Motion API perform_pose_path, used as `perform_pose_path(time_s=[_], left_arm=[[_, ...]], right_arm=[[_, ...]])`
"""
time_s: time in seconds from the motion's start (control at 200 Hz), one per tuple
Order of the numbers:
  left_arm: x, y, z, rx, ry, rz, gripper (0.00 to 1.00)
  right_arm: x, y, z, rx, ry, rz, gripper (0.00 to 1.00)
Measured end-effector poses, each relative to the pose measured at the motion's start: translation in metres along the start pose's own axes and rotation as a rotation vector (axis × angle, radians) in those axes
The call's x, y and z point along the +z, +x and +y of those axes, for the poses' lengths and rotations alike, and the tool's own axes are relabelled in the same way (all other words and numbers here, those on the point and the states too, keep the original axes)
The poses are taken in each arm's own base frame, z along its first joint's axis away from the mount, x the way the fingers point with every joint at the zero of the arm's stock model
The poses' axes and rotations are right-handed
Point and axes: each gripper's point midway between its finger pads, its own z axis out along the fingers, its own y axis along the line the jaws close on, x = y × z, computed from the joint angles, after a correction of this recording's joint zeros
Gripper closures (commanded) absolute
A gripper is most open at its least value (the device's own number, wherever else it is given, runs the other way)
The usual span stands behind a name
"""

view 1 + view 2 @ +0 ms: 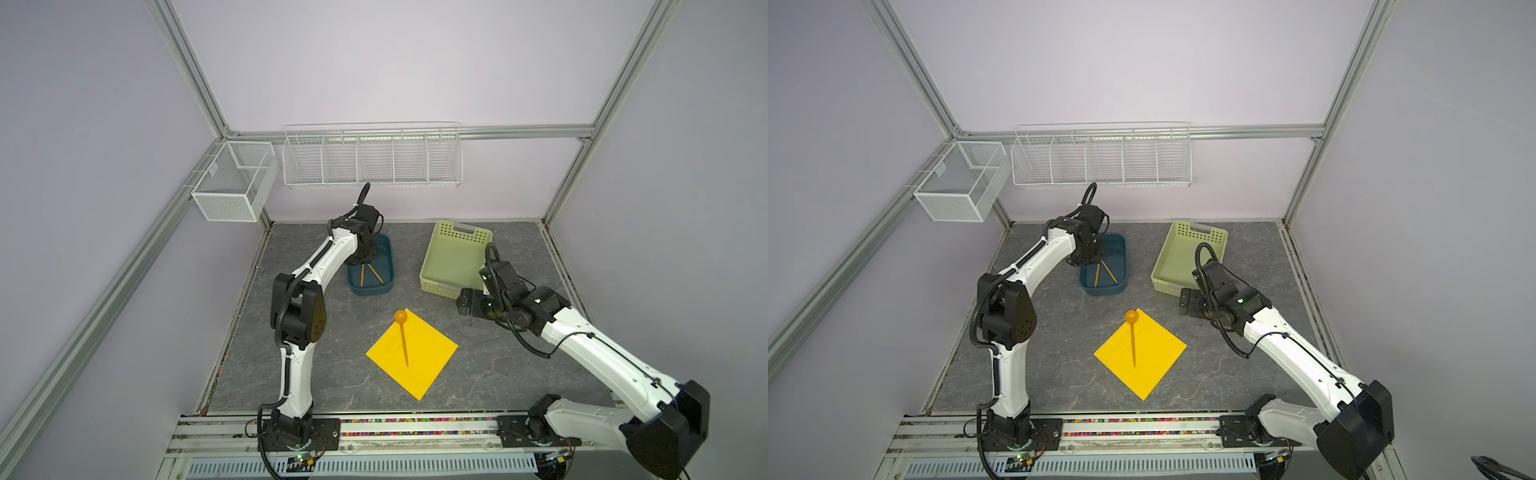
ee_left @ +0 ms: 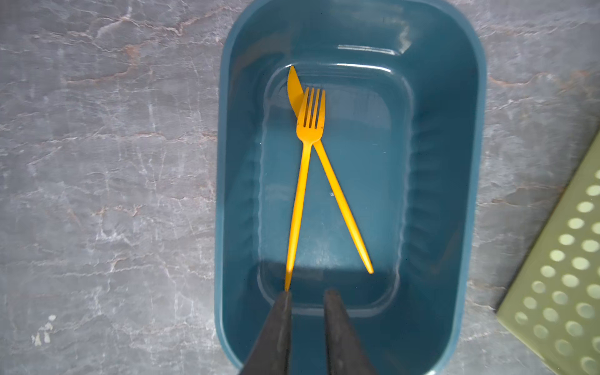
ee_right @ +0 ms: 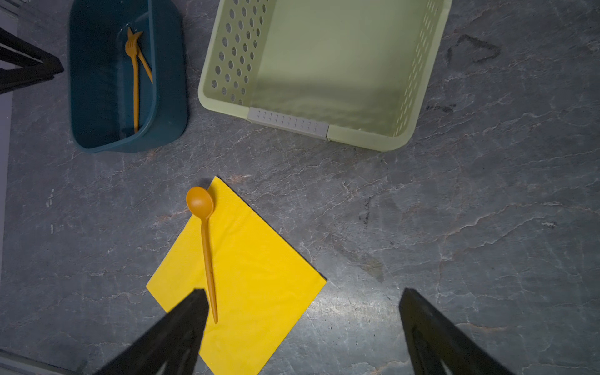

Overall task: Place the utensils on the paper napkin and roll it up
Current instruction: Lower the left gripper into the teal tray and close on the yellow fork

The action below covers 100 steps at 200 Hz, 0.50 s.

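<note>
An orange fork (image 2: 305, 181) and knife (image 2: 341, 201) lie crossed on the floor of a dark blue bin (image 2: 224, 162). My left gripper (image 2: 308, 293) hovers above that bin. Its jaws stand a narrow gap apart with nothing between them, and the fork's handle end lies below the tip of one finger (image 2: 284, 302). The orange spoon (image 1: 403, 336) lies on the yellow paper napkin (image 1: 419, 361), its bowl over the far corner. My right gripper (image 3: 303, 292) hovers wide open and empty to the right of the napkin (image 3: 256, 276), in front of the green basket.
A pale green perforated basket (image 1: 461, 230) stands at the back right, next to the blue bin (image 1: 388, 266). A white mesh box (image 1: 235, 180) and a long wire rack (image 1: 372, 156) hang on the walls above the table. A rail runs along the front edge.
</note>
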Motion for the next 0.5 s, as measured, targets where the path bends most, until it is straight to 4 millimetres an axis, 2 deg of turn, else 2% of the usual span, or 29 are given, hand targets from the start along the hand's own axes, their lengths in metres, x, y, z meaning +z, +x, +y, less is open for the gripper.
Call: perform_pose_path(time_s=[0.235,0.5], left_arm=[[0.028,0.002,0.001,0.038,0.000,0.059,0.79],[0.048,0.004,0.006,0.042,0.002,0.107,0.80]], right_arm=[[0.003,0.001,-0.001,0.003,0.001,0.010,0.05],[0.005,0.001,-0.002,0.010,0.005,0.018,0.05]])
